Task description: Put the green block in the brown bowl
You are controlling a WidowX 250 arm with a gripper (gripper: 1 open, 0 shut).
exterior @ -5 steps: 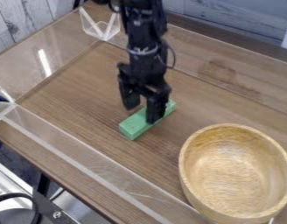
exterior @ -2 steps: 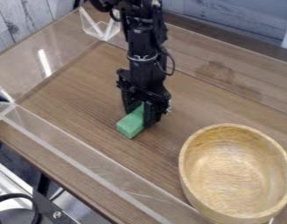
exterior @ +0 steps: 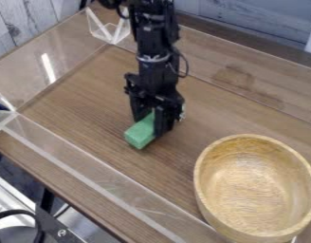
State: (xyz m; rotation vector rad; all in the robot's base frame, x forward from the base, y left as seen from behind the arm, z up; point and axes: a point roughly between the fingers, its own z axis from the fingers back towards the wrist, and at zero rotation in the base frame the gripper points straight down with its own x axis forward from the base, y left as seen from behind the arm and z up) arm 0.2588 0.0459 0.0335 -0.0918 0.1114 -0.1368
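The brown wooden bowl (exterior: 203,190) is occupying the lower right of the view, its round mouth facing up and its thick, light-tan rim unobstructed. The black robot gripper (exterior: 155,106) is standing over the middle of the table (exterior: 69,104), its fingers reaching down on either side of the green block and apparently holding it; the pads are partly hidden, so the firmness of the grip is not confirmed.

Fault conditions, as judged: if the fingers are gripping only the upper part of the block, it may be pivoting or slipping out during the lift, because its near end is projecting beyond them. If the lift is too low, the block may be striking the thick bowl rim and dropping outside. If release is occurring short of the rim, the same result is likely.

The green block (exterior: 140,136), the smallest item, is lying on the table beside the bowl and apart from it. It is showing a plain, matte mid-green surface, a flat, elongated form and straight edges, and its length is running diagonally, with the far part covered by the gripper.
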